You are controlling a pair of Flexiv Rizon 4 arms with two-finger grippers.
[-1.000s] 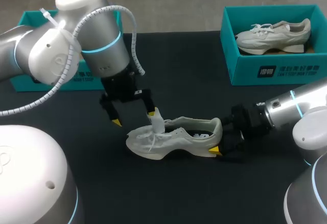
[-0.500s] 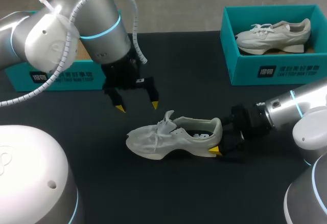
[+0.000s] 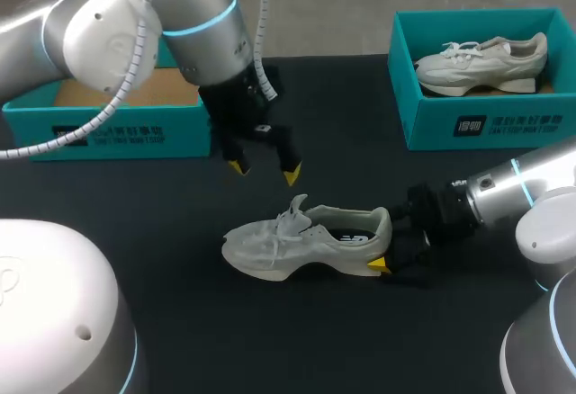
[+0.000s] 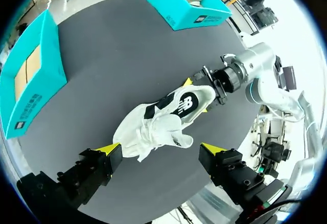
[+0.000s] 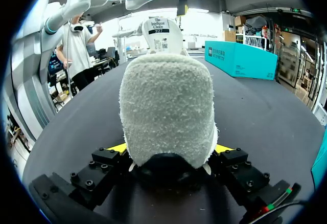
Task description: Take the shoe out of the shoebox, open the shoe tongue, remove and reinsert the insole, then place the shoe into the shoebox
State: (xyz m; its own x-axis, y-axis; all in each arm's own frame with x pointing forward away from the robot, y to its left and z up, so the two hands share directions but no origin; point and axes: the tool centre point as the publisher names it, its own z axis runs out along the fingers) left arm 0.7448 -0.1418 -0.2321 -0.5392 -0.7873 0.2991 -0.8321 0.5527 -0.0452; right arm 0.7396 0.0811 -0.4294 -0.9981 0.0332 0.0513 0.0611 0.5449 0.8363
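Observation:
A white sneaker (image 3: pixel 301 241) lies on its sole on the black table, toe to the left, its tongue (image 3: pixel 297 207) standing up. My right gripper (image 3: pixel 389 252) is shut on the heel: in the right wrist view the fuzzy heel (image 5: pixel 166 111) fills the space between both yellow tips of the right gripper (image 5: pixel 171 150). My left gripper (image 3: pixel 264 171) hangs open above and behind the shoe, touching nothing. In the left wrist view the shoe (image 4: pixel 158 124) lies below the open left gripper (image 4: pixel 161 150). The insole is clearly visible.
An open teal shoebox (image 3: pixel 108 129) with a bare cardboard floor stands at the back left. A second teal shoebox (image 3: pixel 468 124) at the back right holds another white sneaker (image 3: pixel 481 61). Black table lies between them.
My left gripper let go of the tongue, rose and moved back and to the right. The tongue stays raised. The right gripper and the shoe have not moved.

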